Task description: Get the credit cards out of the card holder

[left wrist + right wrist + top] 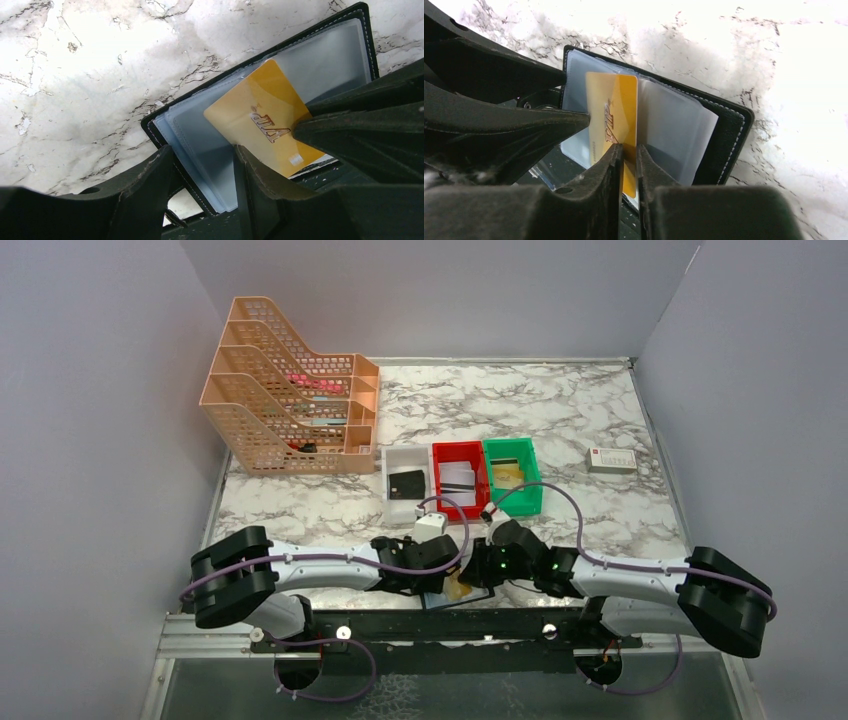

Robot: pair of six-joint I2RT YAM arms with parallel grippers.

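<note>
The card holder lies open on the marble near the table's front edge, black with blue-grey plastic sleeves; in the top view it is mostly hidden under the two grippers. A tan-gold credit card sticks partly out of a sleeve. My right gripper is shut on this card's edge. My left gripper is half open over the holder's end, its fingers apart. In the top view the left gripper and the right gripper meet over the holder.
White, red and green bins stand side by side mid-table, with a black square piece in the white one and cards in the others. An orange file rack stands back left. A white box with a red mark lies at the right.
</note>
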